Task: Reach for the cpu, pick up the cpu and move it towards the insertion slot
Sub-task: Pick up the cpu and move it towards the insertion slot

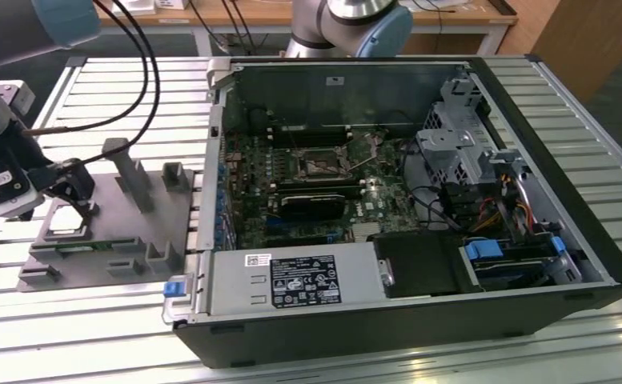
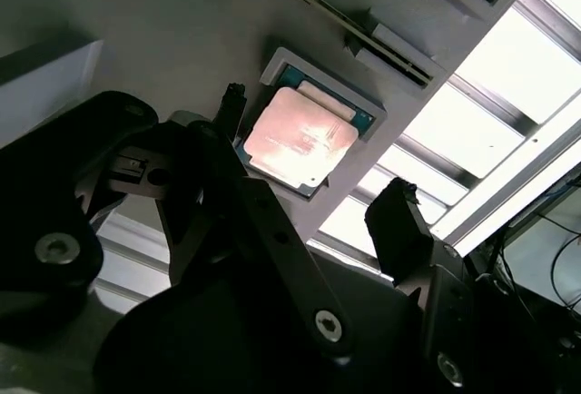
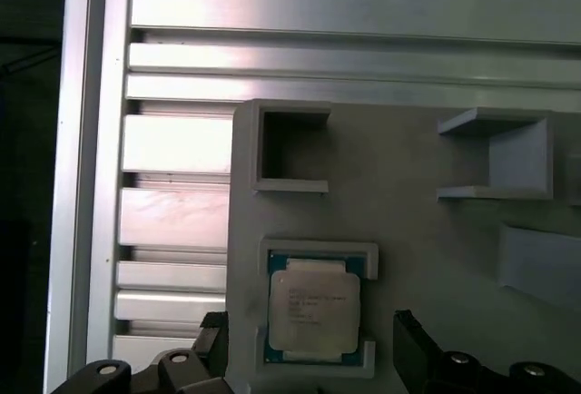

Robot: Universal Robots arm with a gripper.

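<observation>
Gripper hangs open at the exterior view's left, fingers either side of the cpu, which lies flat in its nest on the grey fixture plate, prob. untouched. Reach goes best w/ jaws centred & square to chip edges, clear of nest corners, approach vertical. Insertion slot sits well to the right, inside the PC case.

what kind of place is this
Probably a robotics lab or test bench: an opened computer case sits on a slatted metal table, and an arm's gripper hangs over a cpu in a grey fixture plate.
</observation>
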